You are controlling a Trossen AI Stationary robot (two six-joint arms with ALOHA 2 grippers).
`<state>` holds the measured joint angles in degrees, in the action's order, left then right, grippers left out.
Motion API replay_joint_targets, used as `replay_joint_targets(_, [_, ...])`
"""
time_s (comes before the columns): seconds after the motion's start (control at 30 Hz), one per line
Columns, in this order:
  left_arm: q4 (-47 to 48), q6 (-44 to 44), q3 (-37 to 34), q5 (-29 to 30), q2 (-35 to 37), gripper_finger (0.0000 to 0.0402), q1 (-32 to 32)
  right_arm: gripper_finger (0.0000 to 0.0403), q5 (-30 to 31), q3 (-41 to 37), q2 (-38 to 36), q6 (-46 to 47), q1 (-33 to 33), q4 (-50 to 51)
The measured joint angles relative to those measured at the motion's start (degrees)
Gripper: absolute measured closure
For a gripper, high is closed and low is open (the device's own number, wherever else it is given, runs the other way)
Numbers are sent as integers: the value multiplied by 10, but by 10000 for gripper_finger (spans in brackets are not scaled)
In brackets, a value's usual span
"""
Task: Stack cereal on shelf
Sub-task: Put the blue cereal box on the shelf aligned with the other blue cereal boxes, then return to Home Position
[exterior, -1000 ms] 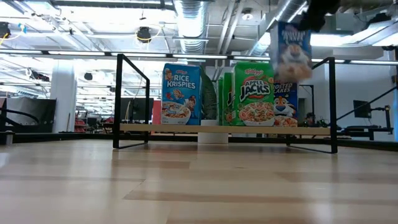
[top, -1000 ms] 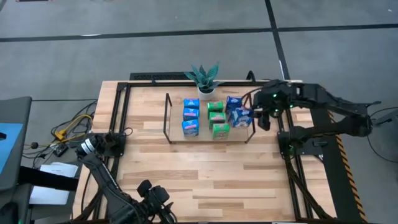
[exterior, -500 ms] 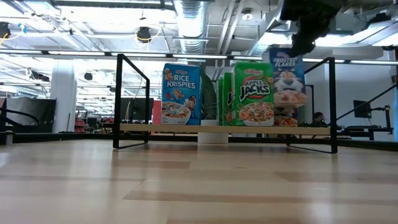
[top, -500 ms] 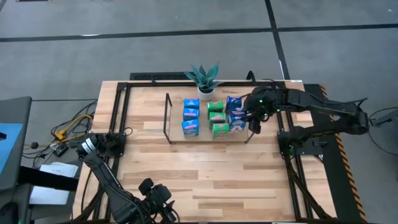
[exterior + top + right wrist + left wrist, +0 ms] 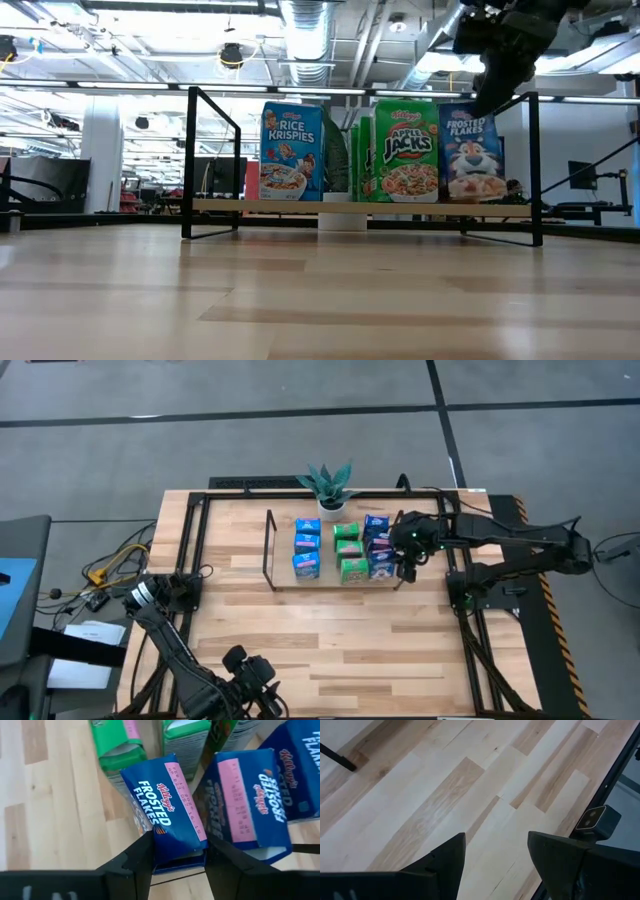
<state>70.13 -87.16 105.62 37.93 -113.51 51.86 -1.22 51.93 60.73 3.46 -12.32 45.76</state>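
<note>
Held box: small blue Frosted Flakes cardboard box [image 5: 167, 810], standing upright on the shelf at the front of the right-hand row; long side up and down, picture face turned to the front of the table [image 5: 471, 158].
Shelf: low light-wood board in a thin black wire frame [image 5: 268, 550], sitting at the back middle of the table.
Other boxes: blue Rice Krispies box [image 5: 291, 152] at the front left; bright green Apple Jacks box [image 5: 406, 151] in the middle, just beside the held box; more blue and green boxes [image 5: 347, 532] lined up behind in three rows, all upright.
Nearest neighbours: second blue Frosted Flakes box [image 5: 247, 802] right behind the held one, very close; green box top [image 5: 116, 742] on its other side.
In the way: black upright end of the wire frame [image 5: 535, 165], just beside the held box.
Right gripper: dark two-finger gripper [image 5: 174, 849] over the right end of the shelf, fingers closed on the top of the held box, one on each side.
Left gripper: dark gripper [image 5: 496, 854] low at the front left of the table, well apart from the shelf, fingers apart, holding nothing.
Behind shelf: small green spiky plant in a white pot [image 5: 330, 486].
Table: big slatted light-wood tabletop [image 5: 330, 630].
</note>
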Motion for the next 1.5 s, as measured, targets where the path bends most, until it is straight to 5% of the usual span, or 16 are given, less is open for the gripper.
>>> replay_joint_targets(0.57, [-6, -5, 0, 0, 0, 198, 0, 216, 15, -2, 5, 4, 0, -2])
replay_joint_targets(1.17, [-6, -3, 0, 0, 0, 198, 0, 150, 14, 1, 3, 6, 4, 8])
replay_joint_targets(1.5, [-9, -22, 8, 12, 7, 198, -3, 150, 8, 135, 2, -10, 15, 117])
